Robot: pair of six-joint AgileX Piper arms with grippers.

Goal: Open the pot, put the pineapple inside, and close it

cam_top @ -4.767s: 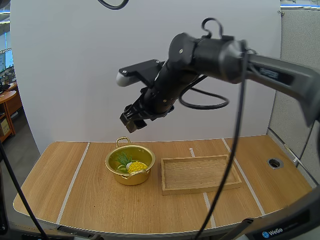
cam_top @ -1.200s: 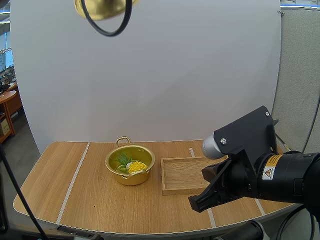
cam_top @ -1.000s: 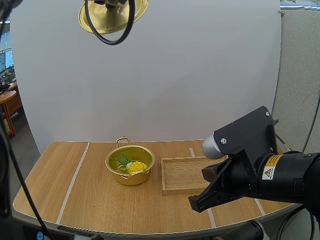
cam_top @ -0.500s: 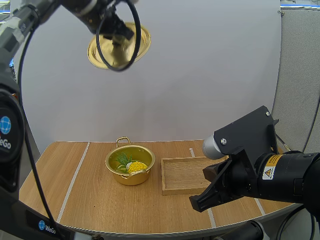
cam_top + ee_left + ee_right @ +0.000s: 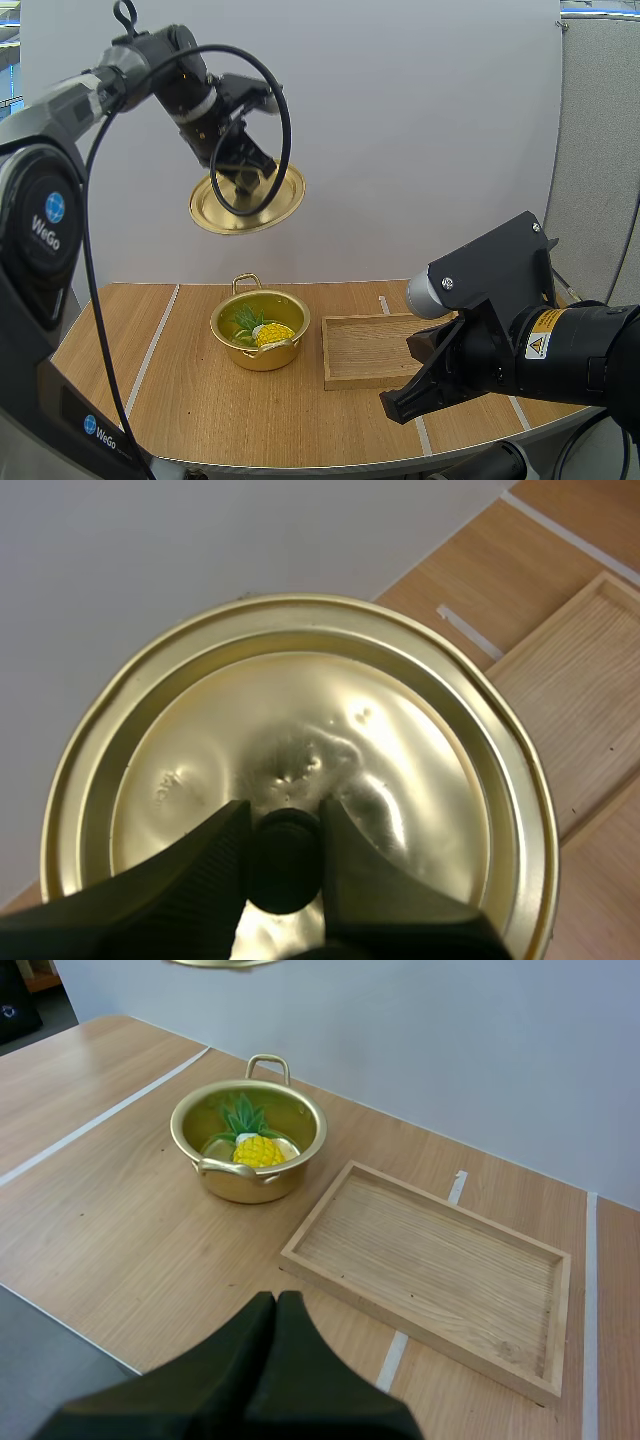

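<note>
Table (image 5: 190, 400) — tray (image 5: 390, 350) right of centre. Pot (image 5: 262, 360) open near back edge. Lid (image 5: 400, 770) above pot, tilted — my left gripper (image 5: 283, 820) pinching knob (image 5: 285, 865). Pineapple (image 5: 274, 334) inside pot. Right gripper (image 5: 277, 1305) clenched, empty. Risk: tilt catches rim, lid slips.

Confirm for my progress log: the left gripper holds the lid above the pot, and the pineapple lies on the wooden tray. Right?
No: the pineapple lies inside the pot, not on the wooden tray; the right wrist view shows it. The left gripper does hold the lid above the pot.
</note>
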